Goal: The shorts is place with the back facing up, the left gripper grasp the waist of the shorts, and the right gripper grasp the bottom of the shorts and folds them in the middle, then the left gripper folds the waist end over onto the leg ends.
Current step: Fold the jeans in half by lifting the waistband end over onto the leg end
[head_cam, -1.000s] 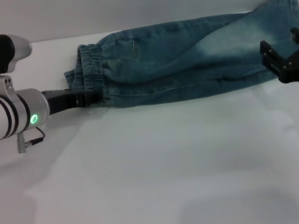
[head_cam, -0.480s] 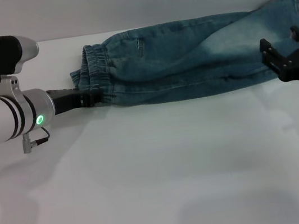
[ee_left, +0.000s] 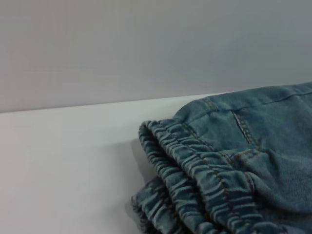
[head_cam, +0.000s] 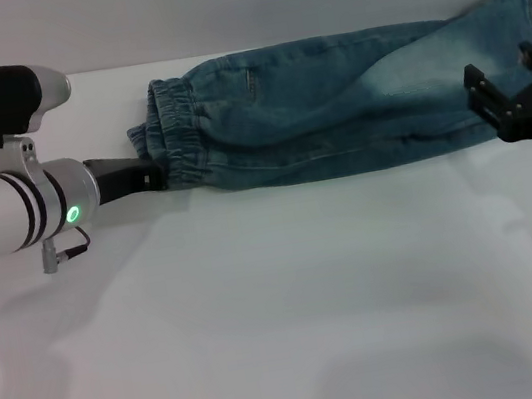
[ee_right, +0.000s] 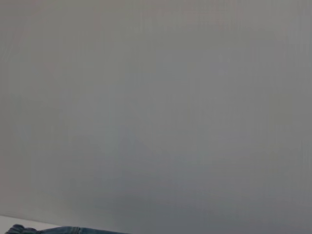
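Note:
The blue denim shorts [head_cam: 333, 108] lie folded lengthwise along the table's far edge, with the elastic waist [head_cam: 175, 138] at the left and the leg ends [head_cam: 510, 14] at the right. My left gripper [head_cam: 156, 174] is at the waist's near corner, closing on the gathered fabric. The left wrist view shows the ruffled waistband [ee_left: 195, 170] close up. My right gripper [head_cam: 508, 80] is open, hovering at the near side of the leg ends with its fingers [head_cam: 477, 83] spread. Only a sliver of denim [ee_right: 48, 230] appears in the right wrist view.
The white table [head_cam: 283, 308] stretches toward me from the shorts. A grey wall [head_cam: 235, 2] stands right behind the table's far edge.
My left gripper has moved a little to the right and carried the waist end with it, bunching the waistband. The right gripper has risen slightly.

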Tool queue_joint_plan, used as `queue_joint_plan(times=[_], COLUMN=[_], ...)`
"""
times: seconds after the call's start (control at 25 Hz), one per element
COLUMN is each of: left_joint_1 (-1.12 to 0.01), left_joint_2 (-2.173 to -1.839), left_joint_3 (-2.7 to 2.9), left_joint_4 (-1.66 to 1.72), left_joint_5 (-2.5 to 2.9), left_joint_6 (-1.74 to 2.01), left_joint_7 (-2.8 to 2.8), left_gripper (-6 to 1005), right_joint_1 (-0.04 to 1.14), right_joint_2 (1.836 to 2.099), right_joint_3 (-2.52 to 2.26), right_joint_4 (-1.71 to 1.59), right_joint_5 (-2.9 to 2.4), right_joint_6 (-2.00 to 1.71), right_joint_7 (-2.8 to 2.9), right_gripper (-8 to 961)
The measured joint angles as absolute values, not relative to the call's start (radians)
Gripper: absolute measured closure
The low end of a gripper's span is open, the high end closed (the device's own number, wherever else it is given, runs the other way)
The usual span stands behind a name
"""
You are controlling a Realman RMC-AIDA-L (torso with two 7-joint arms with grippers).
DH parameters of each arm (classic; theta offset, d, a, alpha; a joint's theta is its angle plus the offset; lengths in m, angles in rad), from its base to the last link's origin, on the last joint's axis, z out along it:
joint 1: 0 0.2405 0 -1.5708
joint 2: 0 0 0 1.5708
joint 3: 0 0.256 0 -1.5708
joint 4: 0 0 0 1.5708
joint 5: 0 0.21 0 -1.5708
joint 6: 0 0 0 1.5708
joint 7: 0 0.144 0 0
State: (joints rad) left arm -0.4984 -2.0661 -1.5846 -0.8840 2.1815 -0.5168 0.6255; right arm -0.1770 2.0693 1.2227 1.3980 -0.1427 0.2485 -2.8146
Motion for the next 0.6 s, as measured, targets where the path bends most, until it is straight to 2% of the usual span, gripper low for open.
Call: queue_joint_plan(times=[0.36, 0.6], left_joint_1=[-0.495, -0.466], left_joint_2=[-2.066, -2.064], left_joint_3=[-1.563, -1.558], left_joint_4=[-0.909, -0.968], left_joint_5=[2.162, 2.154], left_joint_6=[-0.503, -0.511], left_joint_7=[0.627, 0.627], left_gripper=[951, 958], right_joint_1=[-0.178, -0.171], right_joint_2=[2.069, 2.070], right_joint_3=[1.223, 1.227], right_joint_4=[1.400, 1.384], right_joint_5=[-0.143, -0.143], right_joint_6=[0.248, 0.249], right_joint_7=[-2.817, -2.817], right_gripper=[350, 350])
